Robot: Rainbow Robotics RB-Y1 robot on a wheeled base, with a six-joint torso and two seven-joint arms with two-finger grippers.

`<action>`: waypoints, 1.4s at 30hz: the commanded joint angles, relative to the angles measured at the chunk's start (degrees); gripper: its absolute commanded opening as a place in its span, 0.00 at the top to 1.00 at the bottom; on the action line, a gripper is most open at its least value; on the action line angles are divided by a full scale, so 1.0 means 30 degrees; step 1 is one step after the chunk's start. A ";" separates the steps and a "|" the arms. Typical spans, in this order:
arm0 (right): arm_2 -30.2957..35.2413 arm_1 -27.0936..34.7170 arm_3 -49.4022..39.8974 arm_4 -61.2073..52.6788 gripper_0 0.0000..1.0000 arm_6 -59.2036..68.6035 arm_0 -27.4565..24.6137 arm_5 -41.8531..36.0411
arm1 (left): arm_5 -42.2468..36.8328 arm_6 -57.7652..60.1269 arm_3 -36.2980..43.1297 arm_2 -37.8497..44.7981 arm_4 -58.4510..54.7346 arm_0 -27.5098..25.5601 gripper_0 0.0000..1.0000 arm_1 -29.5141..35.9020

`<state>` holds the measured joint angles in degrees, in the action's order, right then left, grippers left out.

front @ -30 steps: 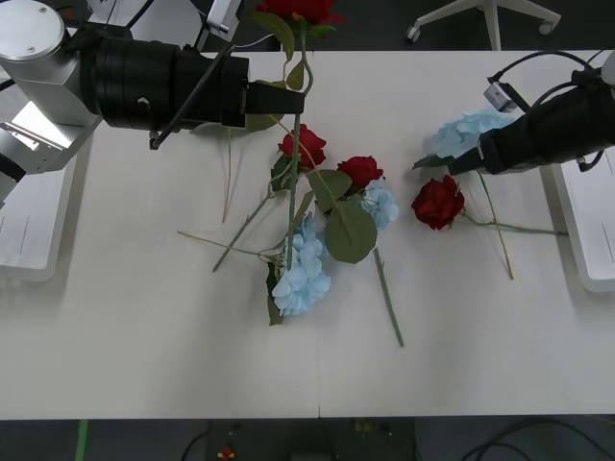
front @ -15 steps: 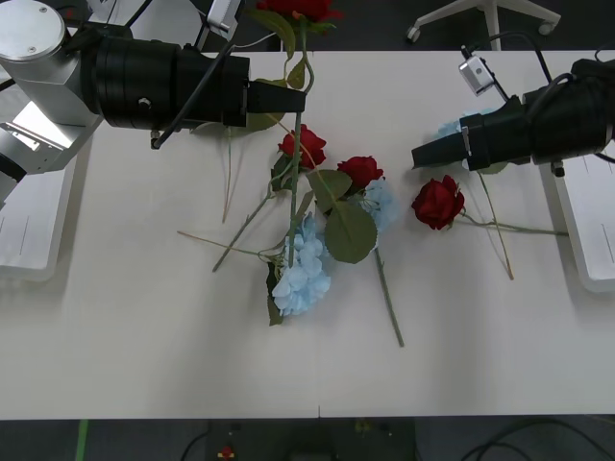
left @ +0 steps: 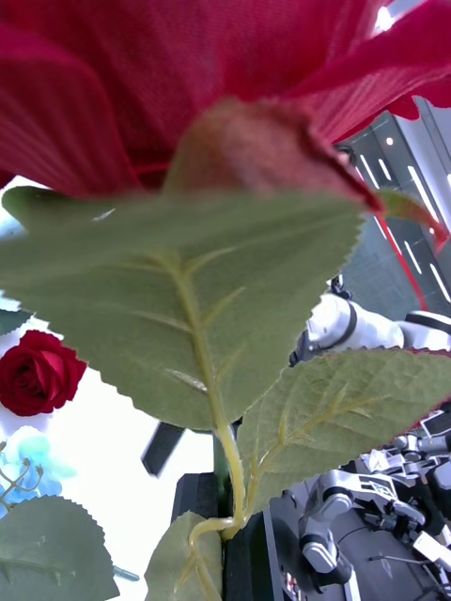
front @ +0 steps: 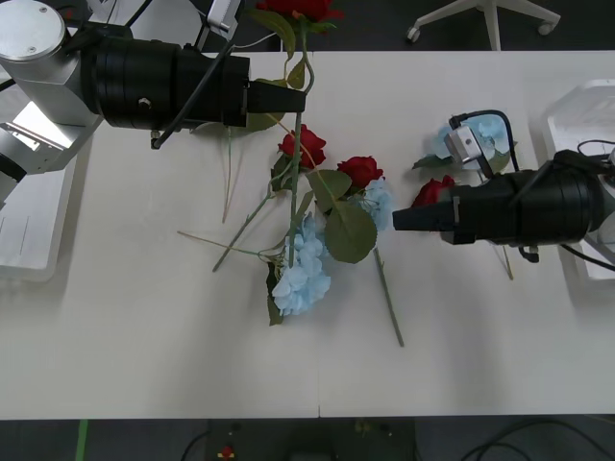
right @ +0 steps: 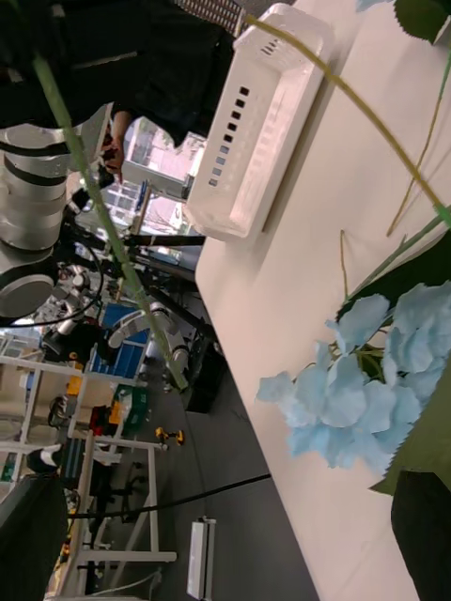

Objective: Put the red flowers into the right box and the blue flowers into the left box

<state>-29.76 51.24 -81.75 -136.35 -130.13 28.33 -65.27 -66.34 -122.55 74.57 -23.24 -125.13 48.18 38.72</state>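
Note:
My left gripper [front: 293, 98] is shut on the stem of a red flower [front: 298, 8], held high over the table's far side. Its bloom [left: 188, 75] and leaves sit close before the left wrist camera, and its stem hangs down over the pile. In the middle lie two red flowers [front: 303, 146] and blue flowers [front: 303, 269] tangled together. My right gripper [front: 399, 220] points left toward that pile, open, well above the table. Partly under its arm lies another red flower [front: 430, 192], with a blue flower [front: 480, 130] behind it. The left box [front: 29, 240] and the right box [front: 577, 106] stand at the table's sides.
Loose stems [front: 226, 240] spread left of the pile. In the right wrist view, a blue flower [right: 376, 394] lies close ahead, with the left box [right: 263, 122] beyond it. An office chair [front: 485, 19] stands behind the table.
My right arm has swung from the table's far right toward the front, turning to point left over the single red flower. The left arm and its held flower have not moved.

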 commanded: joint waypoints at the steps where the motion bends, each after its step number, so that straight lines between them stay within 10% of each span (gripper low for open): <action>1: 0.0750 0.0234 -0.2311 -0.0545 0.00 -0.0188 -0.1563 0.1016 | 0.0168 -0.1395 0.0573 -0.0106 -0.0302 -0.0094 1.00 -0.0191; 21: 0.1453 -0.6445 -0.2926 0.0041 0.00 -0.0744 -0.2442 0.2862 | 0.0168 -0.1395 0.0573 -0.0106 -0.0302 -0.0094 1.00 -0.0191; 42: 0.1423 -0.8731 -0.2926 0.2678 0.00 -0.0451 -0.1622 0.5997 | 0.0168 -0.1395 0.0573 -0.0106 -0.0302 -0.0094 1.00 -0.0191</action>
<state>-26.17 27.02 -88.80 -128.79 -131.15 21.58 -48.13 -66.33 -122.56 74.60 -23.24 -125.13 48.17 38.69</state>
